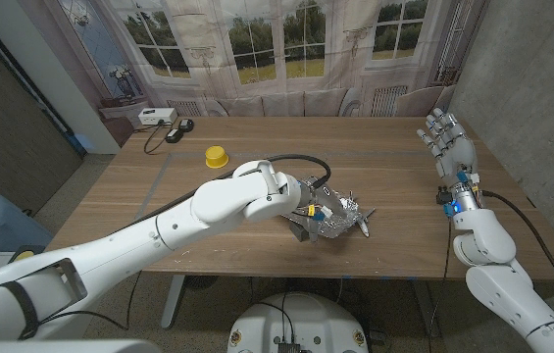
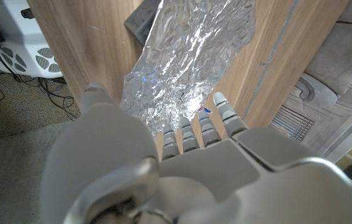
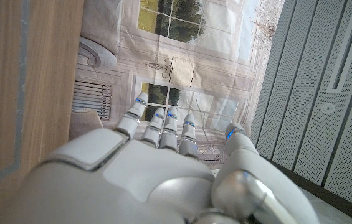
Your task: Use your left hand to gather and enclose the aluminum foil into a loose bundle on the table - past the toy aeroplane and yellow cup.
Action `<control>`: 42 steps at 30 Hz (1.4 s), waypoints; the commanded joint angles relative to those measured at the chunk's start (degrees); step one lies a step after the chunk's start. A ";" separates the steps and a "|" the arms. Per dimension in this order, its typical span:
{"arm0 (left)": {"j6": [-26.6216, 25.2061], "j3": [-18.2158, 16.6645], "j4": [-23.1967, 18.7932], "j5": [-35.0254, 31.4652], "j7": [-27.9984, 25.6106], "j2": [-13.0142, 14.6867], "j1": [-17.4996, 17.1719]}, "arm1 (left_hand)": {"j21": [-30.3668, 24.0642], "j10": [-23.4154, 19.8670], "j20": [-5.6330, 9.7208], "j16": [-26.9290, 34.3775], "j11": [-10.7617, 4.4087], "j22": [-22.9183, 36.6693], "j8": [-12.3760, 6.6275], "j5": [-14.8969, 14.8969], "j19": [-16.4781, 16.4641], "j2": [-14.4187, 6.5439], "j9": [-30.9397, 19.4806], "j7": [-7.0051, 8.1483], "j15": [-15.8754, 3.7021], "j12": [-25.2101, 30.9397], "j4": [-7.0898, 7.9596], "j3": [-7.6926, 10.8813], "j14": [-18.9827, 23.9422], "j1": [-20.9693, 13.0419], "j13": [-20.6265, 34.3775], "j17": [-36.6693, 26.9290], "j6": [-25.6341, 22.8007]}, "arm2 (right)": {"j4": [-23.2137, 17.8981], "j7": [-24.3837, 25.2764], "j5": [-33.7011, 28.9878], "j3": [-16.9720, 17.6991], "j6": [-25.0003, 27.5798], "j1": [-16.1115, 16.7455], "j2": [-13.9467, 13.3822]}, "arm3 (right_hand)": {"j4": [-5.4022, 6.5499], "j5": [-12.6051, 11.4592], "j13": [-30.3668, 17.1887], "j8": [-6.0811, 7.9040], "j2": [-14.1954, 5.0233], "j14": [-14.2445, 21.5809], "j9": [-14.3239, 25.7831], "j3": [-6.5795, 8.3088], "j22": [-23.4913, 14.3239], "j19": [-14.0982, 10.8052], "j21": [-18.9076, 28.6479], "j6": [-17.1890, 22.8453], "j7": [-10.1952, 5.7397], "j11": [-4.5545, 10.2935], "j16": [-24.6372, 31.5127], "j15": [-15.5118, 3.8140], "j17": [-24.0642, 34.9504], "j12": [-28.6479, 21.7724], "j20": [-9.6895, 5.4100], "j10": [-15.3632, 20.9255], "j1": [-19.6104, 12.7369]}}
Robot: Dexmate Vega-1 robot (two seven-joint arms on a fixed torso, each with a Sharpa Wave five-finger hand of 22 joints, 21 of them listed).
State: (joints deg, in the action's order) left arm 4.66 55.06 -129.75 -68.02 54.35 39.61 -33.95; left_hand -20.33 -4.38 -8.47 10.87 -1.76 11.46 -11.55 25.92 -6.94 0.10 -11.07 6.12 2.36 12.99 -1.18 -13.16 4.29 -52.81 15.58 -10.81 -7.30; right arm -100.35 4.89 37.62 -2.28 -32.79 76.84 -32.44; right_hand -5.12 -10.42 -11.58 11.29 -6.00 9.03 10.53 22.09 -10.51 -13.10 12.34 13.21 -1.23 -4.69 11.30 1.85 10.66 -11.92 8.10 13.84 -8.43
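A crumpled sheet of aluminum foil [image 1: 340, 220] lies near the table's front edge, right of the middle. My left hand [image 1: 296, 198] reaches over its left side. In the left wrist view the fingertips [image 2: 220, 102] and thumb are close to the near end of the foil [image 2: 188, 56], fingers spread and not closed around it. A dark grey piece [image 1: 302, 233] pokes out beside the foil [image 2: 139, 23]; I cannot tell what it is. The yellow cup [image 1: 218, 155] stands farther back on the left. My right hand [image 1: 448, 142] is raised at the table's right edge, fingers spread, holding nothing [image 3: 163, 174].
A white box [image 1: 154, 116] and a black item [image 1: 183, 125] with a cable sit at the back left corner of the wooden table [image 1: 384, 157]. A grey wall stands close on the right.
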 commanded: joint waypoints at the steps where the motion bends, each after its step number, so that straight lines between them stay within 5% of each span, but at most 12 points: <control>1: 4.84 -1.01 -2.66 -14.66 -4.09 0.38 -6.45 | -0.26 -3.90 1.27 1.07 -2.32 -0.02 -1.40 -0.32 -1.63 -1.77 -0.14 0.86 -2.03 1.96 -0.86 0.55 2.80 -2.14 0.16 -0.06 -4.73 | 0.80 -0.43 0.70 -0.18 -0.08 -0.69 0.17 | 0.27 -0.26 -0.13 -0.09 0.00 0.62 0.17 0.02 -0.24 -0.45 0.15 0.52 0.15 -0.01 0.28 -0.01 0.15 -0.12 0.15 0.68 0.36; 8: 2.93 -0.79 -1.98 -32.07 -22.18 3.65 -11.67 | -1.87 -10.80 3.78 2.07 -6.19 0.13 -4.59 -1.75 -6.60 -5.27 -0.58 2.11 -6.90 5.29 -2.96 3.58 10.44 -7.23 0.28 -0.20 -16.26 | 1.48 -1.28 1.40 -0.35 -0.05 -1.03 -0.03 | 0.25 -0.27 -0.13 -0.10 0.04 0.61 0.17 0.05 -0.24 -0.47 0.15 0.52 0.13 -0.04 0.24 0.06 0.13 -0.10 0.11 0.69 0.37; 12: 1.13 -1.43 -0.25 -36.33 -31.43 5.08 -13.31 | -3.71 -19.46 6.00 3.47 -9.05 0.41 -11.46 -5.05 -10.44 -7.66 -1.78 1.95 -11.82 8.92 -4.97 6.69 18.85 -10.93 1.13 -1.24 -30.66 | 1.48 -1.11 1.26 -0.31 0.12 -1.06 -0.19 | 0.24 -0.27 -0.13 0.02 0.10 0.71 0.17 0.06 -0.24 -0.45 0.13 0.88 0.16 -0.10 0.25 0.09 0.13 -0.22 0.19 1.04 0.41; 16: 0.37 -2.39 1.07 -36.35 -36.03 5.34 -14.12 | -4.87 -23.71 6.68 4.18 -9.01 0.62 -15.87 -8.08 -11.78 -10.34 -1.69 1.42 -13.05 10.79 -5.43 10.10 22.97 -12.66 1.84 -2.57 -40.29 | 1.45 -0.83 1.02 -0.33 0.36 -1.18 -0.30 | 0.23 -0.26 -0.13 0.02 0.17 0.86 0.17 0.05 -0.24 -0.46 0.13 0.93 0.20 -0.20 0.29 0.13 0.12 -0.23 0.23 1.11 0.44; 18: 0.62 -2.95 1.29 -35.36 -36.69 5.34 -14.27 | -5.86 -26.80 6.86 4.70 -8.88 0.80 -18.33 -9.93 -12.72 -11.49 -1.49 -0.24 -13.97 12.03 -5.57 14.45 25.25 -14.76 2.21 -3.38 -46.40 | 1.43 -0.56 0.93 -0.39 0.60 -1.33 -0.27 | 0.22 -0.26 -0.13 0.04 0.19 0.94 0.17 0.05 -0.24 -0.46 0.13 0.99 0.18 -0.21 0.31 0.10 0.12 -0.23 0.24 1.14 0.44; 20: 0.55 -3.28 1.50 -35.29 -37.42 5.29 -14.45 | -6.42 -28.14 7.05 4.83 -8.83 0.89 -19.58 -11.12 -12.90 -11.28 -1.09 -1.42 -14.37 12.44 -5.02 16.75 26.10 -14.73 2.44 -3.90 -50.15 | 1.41 -0.30 0.62 -0.45 0.80 -1.49 -0.34 | 0.23 -0.25 -0.13 0.04 0.23 0.92 0.17 0.04 -0.24 -0.47 0.13 1.02 0.13 -0.10 0.29 0.06 0.12 -0.23 0.23 1.17 0.47; 27: 2.35 -5.12 0.68 -30.45 -35.05 4.81 -14.32 | -6.94 -29.18 7.39 4.73 -9.33 0.92 -19.83 -11.79 -13.31 -11.13 -0.79 -2.34 -14.80 12.68 -5.11 18.51 26.57 -15.17 2.56 -4.08 -51.34 | 1.60 -0.05 0.66 -0.91 1.13 -2.30 -0.08 | 0.19 -0.26 -0.13 0.00 0.22 0.97 0.16 0.09 -0.24 -0.44 0.11 0.98 0.21 -0.11 0.27 0.02 0.10 -0.21 0.23 1.19 0.44; 42: 7.45 -11.40 -3.84 -0.59 -9.68 1.01 -10.50 | -7.43 -29.44 7.52 3.12 -8.40 0.76 -20.72 -12.83 -12.37 -8.96 -1.09 -6.01 -14.13 12.20 -6.86 21.35 25.53 -15.89 2.60 -3.55 -54.38 | 0.95 1.14 0.19 -0.99 1.31 -3.18 0.25 | 0.25 -0.27 -0.13 -0.12 0.15 0.87 0.16 0.19 -0.25 -0.45 0.10 0.80 0.10 -0.03 0.18 0.03 0.11 -0.14 0.12 1.14 0.52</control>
State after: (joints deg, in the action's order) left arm 9.86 47.12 -130.99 -86.03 30.74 42.68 -46.32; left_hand -27.34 -33.74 -0.68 14.36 -10.45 12.14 -28.72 13.26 -19.63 -9.44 -11.31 5.01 -2.76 25.46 -7.99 7.59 30.11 -68.44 17.96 -14.36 -54.20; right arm -98.93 5.22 38.12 -3.22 -31.79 74.36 -32.40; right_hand -5.12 -10.42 -11.58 11.29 -5.77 9.41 10.53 22.08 -10.51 -13.08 12.34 13.73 -1.33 -4.70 11.30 1.82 10.67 -11.92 8.11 14.46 -8.20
